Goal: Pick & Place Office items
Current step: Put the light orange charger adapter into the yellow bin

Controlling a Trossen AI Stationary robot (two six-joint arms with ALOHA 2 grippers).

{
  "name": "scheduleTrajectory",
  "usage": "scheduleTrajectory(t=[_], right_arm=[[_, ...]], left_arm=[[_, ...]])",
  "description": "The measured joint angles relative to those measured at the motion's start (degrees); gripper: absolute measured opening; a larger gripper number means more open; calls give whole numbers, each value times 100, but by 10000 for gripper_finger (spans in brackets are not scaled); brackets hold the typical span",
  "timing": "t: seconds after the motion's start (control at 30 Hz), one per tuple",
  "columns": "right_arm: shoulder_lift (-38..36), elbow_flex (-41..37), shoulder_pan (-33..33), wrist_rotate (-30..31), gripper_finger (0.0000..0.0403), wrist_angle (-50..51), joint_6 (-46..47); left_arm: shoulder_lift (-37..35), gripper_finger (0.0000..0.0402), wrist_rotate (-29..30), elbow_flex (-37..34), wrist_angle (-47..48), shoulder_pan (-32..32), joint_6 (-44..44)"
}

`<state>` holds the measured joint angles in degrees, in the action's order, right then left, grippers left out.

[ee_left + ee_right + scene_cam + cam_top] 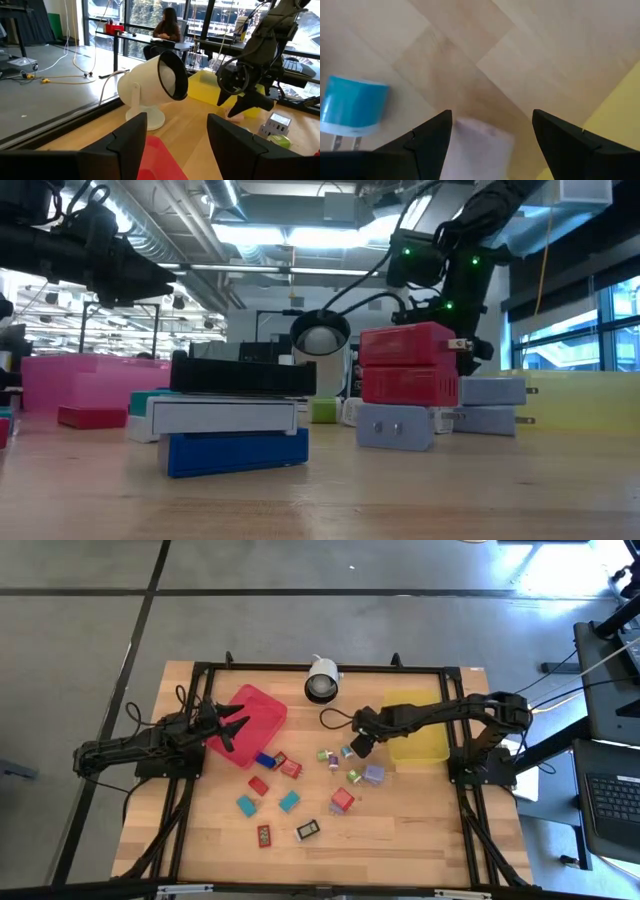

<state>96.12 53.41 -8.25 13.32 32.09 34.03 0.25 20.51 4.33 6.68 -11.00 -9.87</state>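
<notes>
Several small office items lie scattered mid-table: red pieces (pixel 342 800), teal ones (pixel 290 801), a blue one (pixel 265 760), a lilac one (pixel 374 774) and a black, white-labelled one (pixel 308 830). My right gripper (pixel 355 748) points steeply down just left of the yellow tray (pixel 420 745). It is open (pixel 492 117), with a pale piece (pixel 480 150) lying on the wood between its fingers and a teal pronged piece (pixel 352 107) to one side. My left gripper (pixel 238 730) waits open and level over the red tray (pixel 255 710).
A white round lamp-like device (pixel 322 680) stands at the table's far edge between the two trays. The table's near part holds only scattered pieces. A black frame (pixel 200 670) runs around the tabletop. Beyond the table a person (pixel 167 25) sits at a desk.
</notes>
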Motion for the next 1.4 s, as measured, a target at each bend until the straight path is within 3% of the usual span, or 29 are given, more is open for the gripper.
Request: scheduleTrajectory(t=[0.6, 0.9, 1.13, 1.23, 1.4], right_arm=[[0, 0, 11, -50, 279, 345, -157], [0, 240, 22, -212, 279, 1274, -2186], [-2, 243, 21, -504, 279, 1492, -3265], [-2, 243, 22, -496, 279, 1529, -3169], [-2, 243, 22, -484, 279, 1547, -2108]], left_arm=[[0, 204, 0, -1, 4, 0, 7], [0, 203, 1, -1, 4, 1, 9], [1, 204, 2, -1, 76, -1, 9], [0, 203, 1, 0, 160, 1, 3], [1, 205, 2, -1, 208, -1, -4]])
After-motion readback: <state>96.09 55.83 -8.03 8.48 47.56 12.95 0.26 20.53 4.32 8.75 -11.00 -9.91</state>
